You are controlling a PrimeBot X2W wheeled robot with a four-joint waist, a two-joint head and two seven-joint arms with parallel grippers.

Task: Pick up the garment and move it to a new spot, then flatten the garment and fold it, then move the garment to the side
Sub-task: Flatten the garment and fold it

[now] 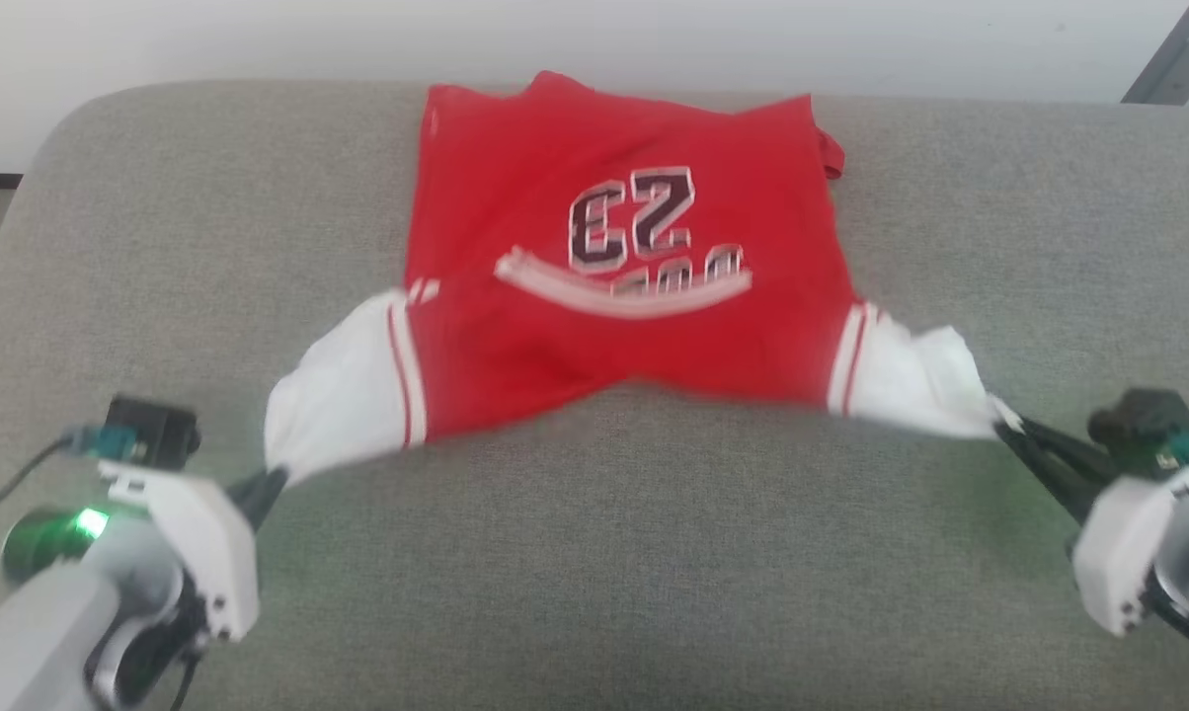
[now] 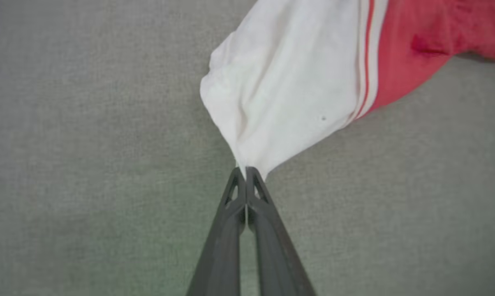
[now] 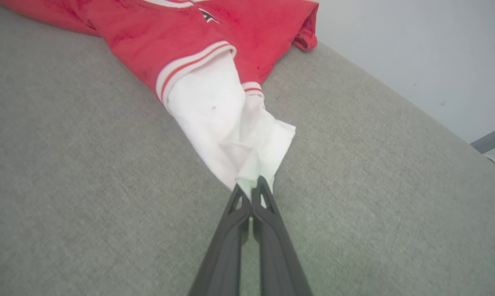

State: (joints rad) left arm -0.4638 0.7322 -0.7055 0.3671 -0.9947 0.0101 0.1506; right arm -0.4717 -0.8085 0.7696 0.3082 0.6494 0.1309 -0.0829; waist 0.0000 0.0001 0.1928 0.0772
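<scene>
Red shirt (image 1: 614,296) sits on a grey fabric pad (image 1: 594,573), toward the far edge and roughly centred left to right. It's upside down from the head view, with the hem along the back edge and the collar trim (image 1: 624,286) toward the robot. The dark number (image 1: 634,217) on the chest reads inverted, and the lettering under it is half hidden by the collar.

Both white sleeves are pulled outward and toward the robot. The left gripper (image 1: 277,481) has its jaws pinched together on the tip of the left sleeve (image 1: 343,395). In the left wrist view the cloth bunches to a point right where the two dark fingers (image 2: 231,230) meet, with no gap between them. Same on the other side: the right gripper (image 1: 999,425) is clamped on the corner of the right sleeve (image 1: 920,380). From the right wrist view the fingers are closed on a crumpled bit of white fabric.

The sleeves look stretched, so the shirt makes a wide shallow arc between the two grippers. The red body is rumpled and the near edge is blurry with shadow under it. I can't tell whether that part is touching the pad.

Pale wall (image 1: 259,39) behind the pad, and a grey bar (image 1: 1177,59) in the top right corner.
</scene>
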